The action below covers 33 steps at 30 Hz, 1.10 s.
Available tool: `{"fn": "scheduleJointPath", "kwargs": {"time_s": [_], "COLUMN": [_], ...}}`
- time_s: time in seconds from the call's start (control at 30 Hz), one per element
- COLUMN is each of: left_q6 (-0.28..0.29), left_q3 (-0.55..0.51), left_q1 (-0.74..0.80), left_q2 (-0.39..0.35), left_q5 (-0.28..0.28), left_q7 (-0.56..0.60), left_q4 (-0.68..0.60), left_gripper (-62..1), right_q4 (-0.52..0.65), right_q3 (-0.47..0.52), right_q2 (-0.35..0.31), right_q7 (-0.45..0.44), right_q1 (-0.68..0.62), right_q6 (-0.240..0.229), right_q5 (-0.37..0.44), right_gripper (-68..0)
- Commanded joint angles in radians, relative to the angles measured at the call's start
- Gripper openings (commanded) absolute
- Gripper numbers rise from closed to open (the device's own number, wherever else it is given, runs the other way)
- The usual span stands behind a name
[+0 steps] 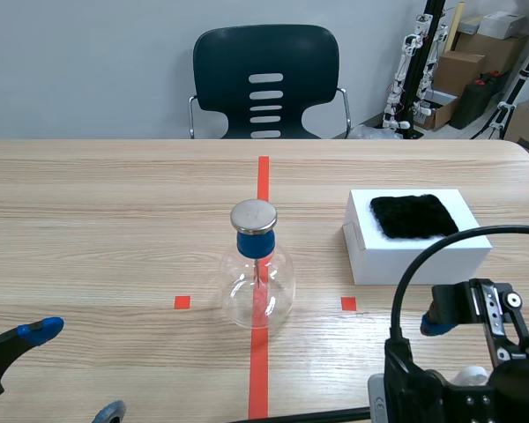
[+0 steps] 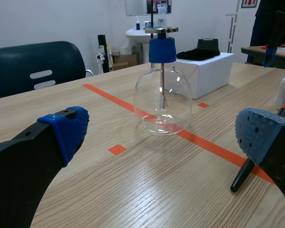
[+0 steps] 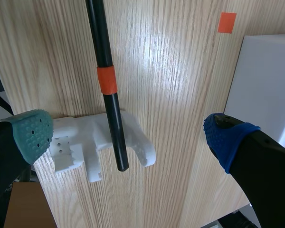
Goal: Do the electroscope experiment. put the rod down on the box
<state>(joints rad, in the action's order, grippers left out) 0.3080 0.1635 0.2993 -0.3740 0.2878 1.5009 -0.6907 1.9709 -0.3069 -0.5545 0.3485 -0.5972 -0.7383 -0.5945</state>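
Note:
The black rod (image 3: 106, 57) with an orange band lies across a white holder (image 3: 133, 137) on the table. My right gripper (image 3: 128, 137) hovers over it, open, one finger on each side and nothing held. The rod's end (image 2: 241, 175) also shows beside my left gripper (image 2: 164, 137), which stands open and low over the table. The rod (image 1: 304, 415) runs along the near table edge. The white box (image 1: 414, 247) with a black fur cloth (image 1: 413, 216) stands right of the glass electroscope flask (image 1: 257, 282).
The flask stands on the orange tape line, with a blue stopper and a metal disc (image 1: 253, 215) on top. A dark chair (image 1: 266, 81) is behind the table's far edge. Cardboard boxes (image 1: 458, 70) are stacked at the back right.

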Motion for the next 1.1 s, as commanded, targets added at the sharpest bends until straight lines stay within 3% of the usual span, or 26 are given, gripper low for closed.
{"fn": "scheduleJointPath", "kwargs": {"time_s": [0.0,0.43,0.73,0.87,1.07], "left_q6": [0.001,0.001,0.001,0.001,0.001], "left_q3": [-0.005,-0.005,-0.005,-0.005,-0.005], "left_q1": [-0.003,-0.003,-0.003,-0.003,-0.003], "left_q2": [-0.006,-0.006,-0.006,-0.006,-0.006], "left_q5": [-0.006,-0.006,-0.006,-0.006,-0.006], "left_q7": [0.018,0.018,0.018,0.018,0.018], "left_q4": [-0.013,-0.013,-0.013,-0.013,-0.013], "left_gripper": [1.4,1.4,1.4,1.4,1.4], "right_q4": [0.008,0.021,0.143,0.178,0.178], "right_q3": [0.005,0.021,0.212,0.343,0.536], "right_q2": [-0.008,-0.007,-0.006,0.001,0.042], "right_q7": [0.004,0.004,-0.052,-0.180,-0.522], "right_q1": [0.003,-0.010,-0.090,-0.140,-0.224], "right_q6": [-0.007,-0.007,-0.007,-0.007,-0.007], "right_q5": [0.000,0.037,0.245,0.305,0.326], "right_gripper": [0.4,0.4,0.4,0.4,0.4]}}
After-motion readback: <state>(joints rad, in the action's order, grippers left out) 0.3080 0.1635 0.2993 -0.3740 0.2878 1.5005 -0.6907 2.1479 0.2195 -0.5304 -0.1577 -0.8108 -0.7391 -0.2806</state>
